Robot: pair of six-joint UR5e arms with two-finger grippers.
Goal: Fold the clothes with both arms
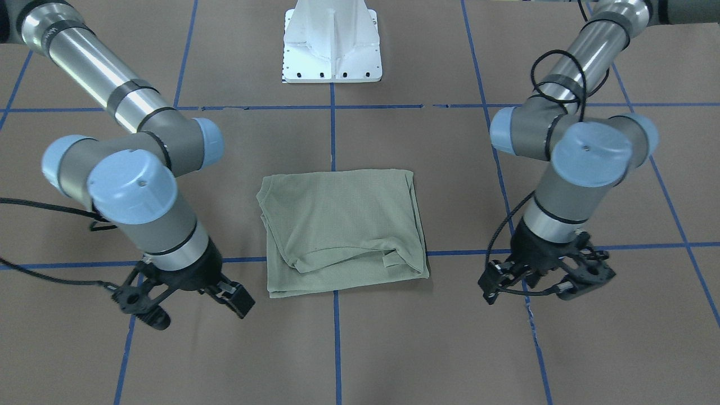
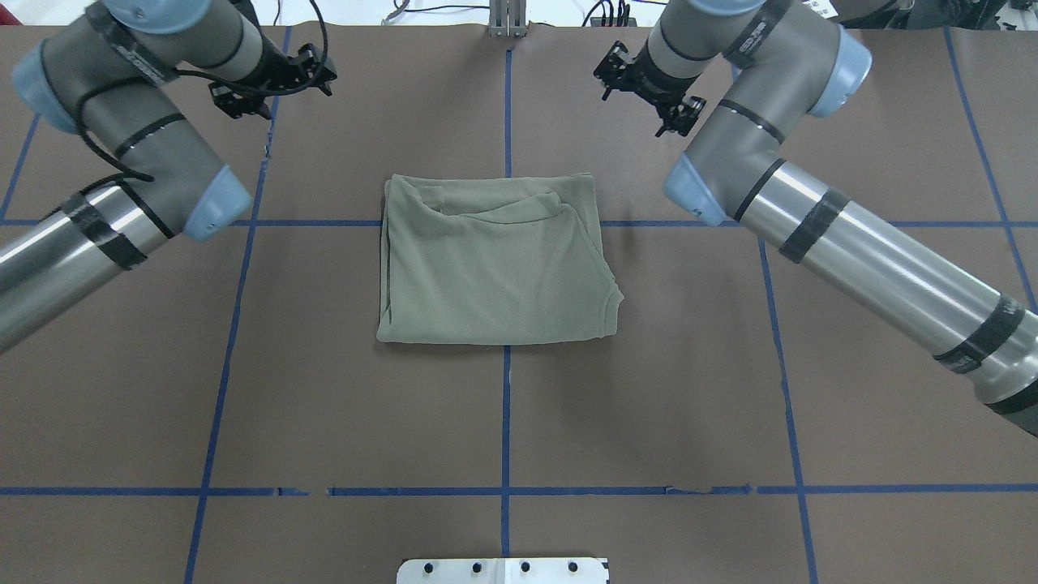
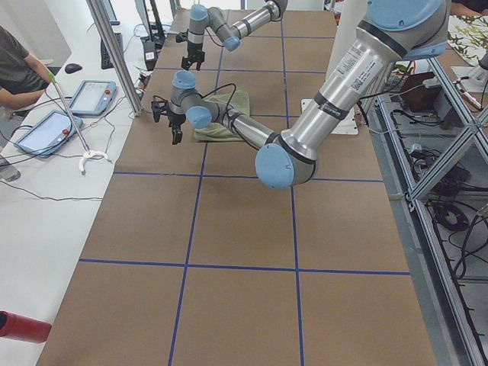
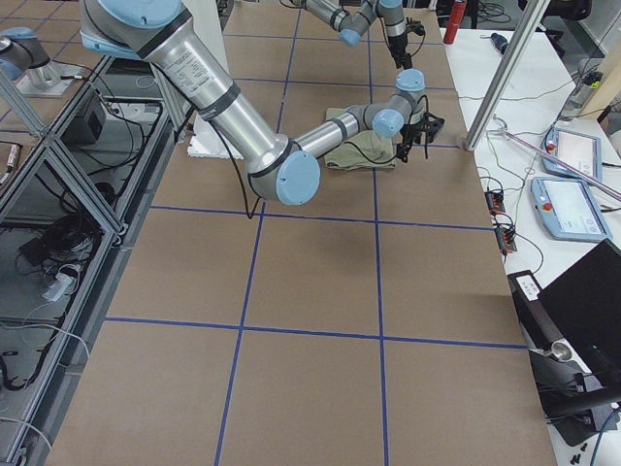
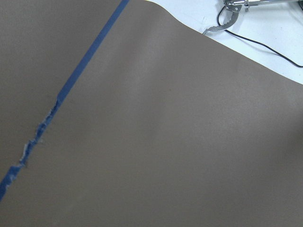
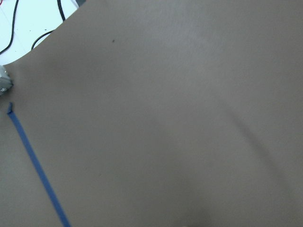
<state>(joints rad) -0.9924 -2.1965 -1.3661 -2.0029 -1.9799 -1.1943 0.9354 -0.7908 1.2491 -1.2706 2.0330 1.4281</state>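
Jaws: recorded spread and empty on left gripper and right gripper; held clear of shirt, seemingly to spare finished fold.

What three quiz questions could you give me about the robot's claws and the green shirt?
1. Fill in: the left claw and the right claw are both ___ (open or shut).
2. The shirt is: A folded on the table; B spread flat, sleeves out; C draped over an arm.
3. True or false: a claw is gripping the shirt.
Key: 1 open; 2 A; 3 false.
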